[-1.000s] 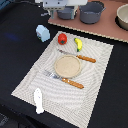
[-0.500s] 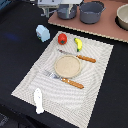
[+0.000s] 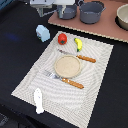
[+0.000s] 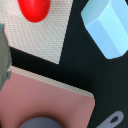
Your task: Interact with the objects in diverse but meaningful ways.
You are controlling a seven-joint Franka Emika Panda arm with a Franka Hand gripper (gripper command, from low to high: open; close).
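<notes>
The red tomato and yellow banana lie at the far end of the striped placemat. The pale blue-white carton stands on the dark table just off the mat. The small white elongated piece lies at the mat's near edge. The dark grey two-handled pot stands on the pink board. My gripper hovers high above the board's end, beyond the carton; its fingers do not show clearly. The wrist view shows the tomato, carton and board far below.
A tan plate sits mid-mat, with an orange-handled knife and fork beside it. A second grey pot and a beige bowl stand on the board.
My gripper has moved toward the exterior view's left along the back of the scene. The objects have not moved.
</notes>
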